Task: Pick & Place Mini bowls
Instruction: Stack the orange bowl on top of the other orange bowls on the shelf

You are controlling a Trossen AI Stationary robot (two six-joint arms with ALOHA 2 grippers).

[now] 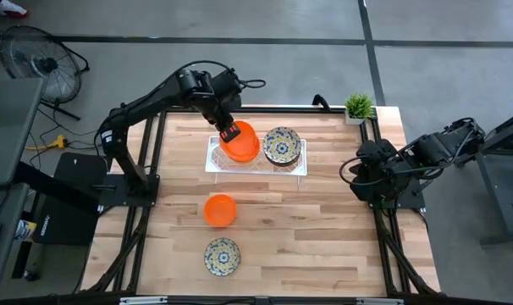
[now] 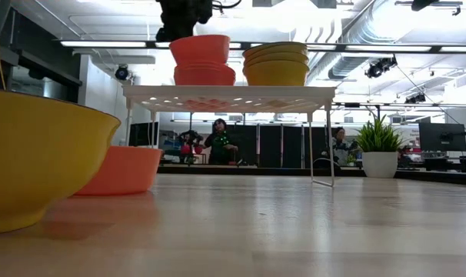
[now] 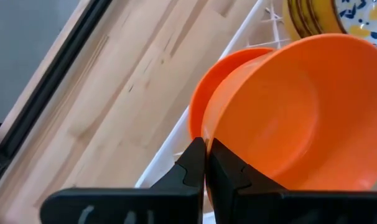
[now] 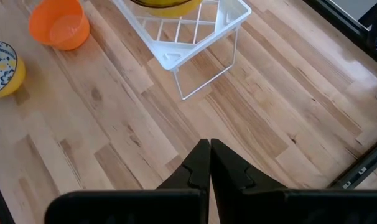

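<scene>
A white lattice tray [image 1: 212, 161] stands on legs at the table's far middle. On it are a stack of orange mini bowls [image 2: 204, 75] and a stack of floral mini bowls [image 1: 282, 146]. My left gripper [image 1: 229, 131] is shut on the top orange bowl [image 3: 300, 112], above another orange bowl [image 3: 229, 71]. One orange bowl [image 1: 220, 210] and one floral bowl [image 1: 222, 256] rest on their bases on the table nearer the front. My right gripper [image 4: 209, 155] hangs shut over bare wood at the table's right side. My left gripper holds the top orange bowl by its rim [image 3: 208, 132], on the side toward the table's left. One finger is inside the bowl and one outside. The fingers slant down from above and from the left. The bowl sits over the orange stack, slightly tilted; whether it touches the bowl below, I cannot tell.
A small potted plant [image 1: 357, 107] stands at the far right corner. Black frame rails run along the table's edges. Open wood lies between the tray and the two loose bowls, and to their right.
</scene>
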